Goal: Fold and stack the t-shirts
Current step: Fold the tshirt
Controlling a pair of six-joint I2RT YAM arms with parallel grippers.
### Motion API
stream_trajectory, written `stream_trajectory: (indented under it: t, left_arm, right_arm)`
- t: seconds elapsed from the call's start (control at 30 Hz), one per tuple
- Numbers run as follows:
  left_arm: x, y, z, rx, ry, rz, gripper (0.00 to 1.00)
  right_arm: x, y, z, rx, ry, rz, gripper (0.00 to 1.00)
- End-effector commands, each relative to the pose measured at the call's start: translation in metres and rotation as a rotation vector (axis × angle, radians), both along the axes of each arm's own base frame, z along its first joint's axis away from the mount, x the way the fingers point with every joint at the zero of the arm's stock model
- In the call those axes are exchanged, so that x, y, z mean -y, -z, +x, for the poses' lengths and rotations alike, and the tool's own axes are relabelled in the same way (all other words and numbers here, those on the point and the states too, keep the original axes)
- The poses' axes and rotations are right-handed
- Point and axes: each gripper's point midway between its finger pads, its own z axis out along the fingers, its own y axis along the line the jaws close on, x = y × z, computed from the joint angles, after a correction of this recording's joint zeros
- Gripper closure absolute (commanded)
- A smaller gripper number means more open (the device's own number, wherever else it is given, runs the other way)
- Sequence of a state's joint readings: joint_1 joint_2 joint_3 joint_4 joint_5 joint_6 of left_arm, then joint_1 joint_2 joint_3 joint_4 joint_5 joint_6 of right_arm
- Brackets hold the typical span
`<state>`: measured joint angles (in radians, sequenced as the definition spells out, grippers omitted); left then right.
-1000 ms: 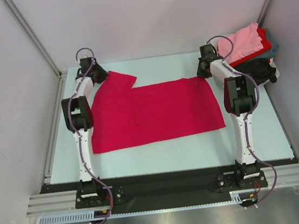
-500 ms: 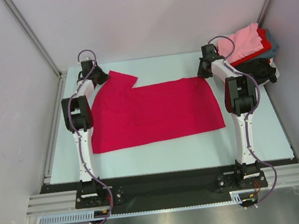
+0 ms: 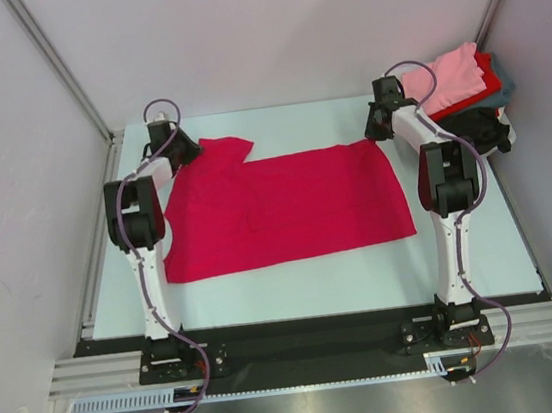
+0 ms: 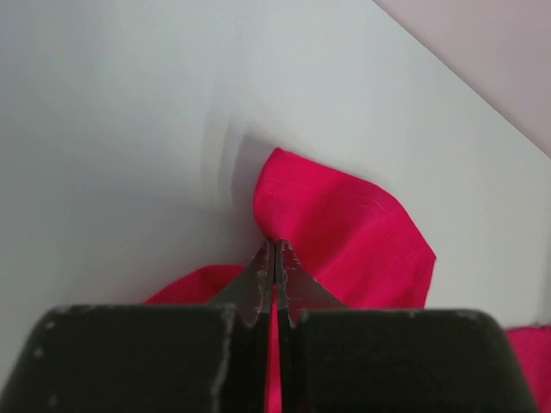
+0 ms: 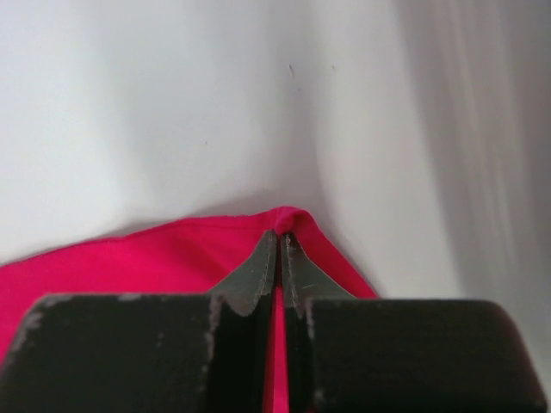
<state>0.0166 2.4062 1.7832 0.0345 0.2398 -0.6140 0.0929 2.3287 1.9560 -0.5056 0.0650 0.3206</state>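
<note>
"Shirt (image 3: 287, 210): where does it lie?"

"Spread flat in the middle of the worktop (image 3: 483, 252). It is crimson, its long side runs left to right, and one sleeve (image 3: 227, 148) juts out at the far left."

"And the arms?"

"Each reaches to a far corner. The left tool (image 4: 275, 258) is clenched on a hemmed fold of cloth by that sleeve. The right tool (image 5: 280, 249) is clenched on a small ridge at the far right corner. On both, the tips meet with red cloth nipped between them."

"Why both corners at once?"

"I judge that gripping both lets the far edge lift level, so it can be carried over toward the near edge in one even fold. One corner alone would drag the cloth askew."

"The other shirts?"

"A pile (image 3: 463, 88) sits at the far right of the worktop, just beside the right arm and apart from the crimson one. That is likely where this shirt goes once folded; it is not yet on it."
</note>
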Motion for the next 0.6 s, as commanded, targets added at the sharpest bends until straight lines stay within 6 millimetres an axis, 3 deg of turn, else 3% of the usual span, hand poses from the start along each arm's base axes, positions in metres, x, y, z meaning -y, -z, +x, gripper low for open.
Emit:
stream_trajectory:
  t: [0.0, 0.37, 0.47, 0.5, 0.57]
  left_arm:
    - [0.003, -0.085, 0.006, 0.207, 0.021, 0.036, 1.0]
    - [0.006, -0.115, -0.035, 0.252, 0.031, 0.034, 1.0]
    - [0.004, -0.119, -0.052, 0.26, 0.021, 0.035, 1.0]
    - [0.004, -0.111, -0.062, 0.245, 0.02, 0.033, 1.0]
    - [0.005, -0.126, -0.069, 0.287, 0.018, 0.031, 1.0]
  right_arm:
    - [-0.002, -0.045, -0.004, 0.068, 0.004, -0.002, 0.97]
    - [-0.005, -0.051, -0.025, 0.056, 0.005, 0.054, 0.99]
    - [-0.003, -0.051, -0.032, 0.055, 0.01, 0.071, 0.99]
    - [0.002, -0.05, -0.033, 0.054, 0.02, 0.073, 0.99]
    - [0.005, -0.052, -0.038, 0.057, 0.027, 0.078, 0.99]
